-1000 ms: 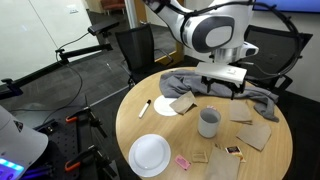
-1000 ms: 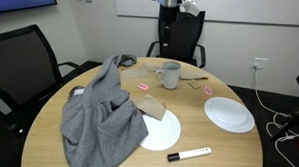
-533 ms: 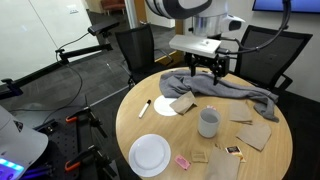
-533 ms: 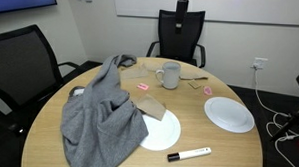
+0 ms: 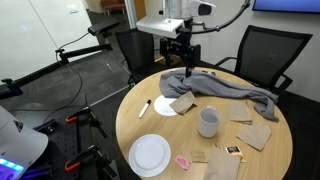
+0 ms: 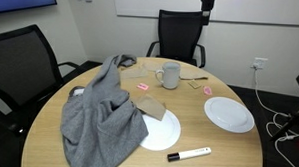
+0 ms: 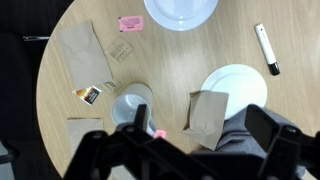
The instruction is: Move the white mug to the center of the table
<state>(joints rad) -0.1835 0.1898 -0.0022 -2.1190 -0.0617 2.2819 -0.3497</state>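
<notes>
The white mug (image 5: pixel 208 122) stands upright on the round wooden table (image 5: pixel 128 125), near the grey cloth (image 5: pixel 222 90). It also shows in an exterior view (image 6: pixel 170 75) and in the wrist view (image 7: pixel 130 105). My gripper (image 5: pixel 184 57) hangs high above the table's far side, open and empty, well apart from the mug. In the wrist view the open jaws (image 7: pixel 202 123) look straight down over the cloth (image 7: pixel 240 135) and a brown napkin (image 7: pixel 206 112). In an exterior view only the arm's tip (image 6: pixel 207 0) shows at the top edge.
A flat white plate (image 5: pixel 150 155) lies near the table edge. A small white disc (image 5: pixel 168 108) carries a brown napkin. A marker (image 5: pixel 146 108), several brown napkins (image 5: pixel 258 132) and a pink item (image 5: pixel 183 161) lie about. Office chairs (image 5: pixel 135 50) stand around the table.
My gripper has risen from high above the table near the mug and swung away to the table's far side. The mug has not moved.
</notes>
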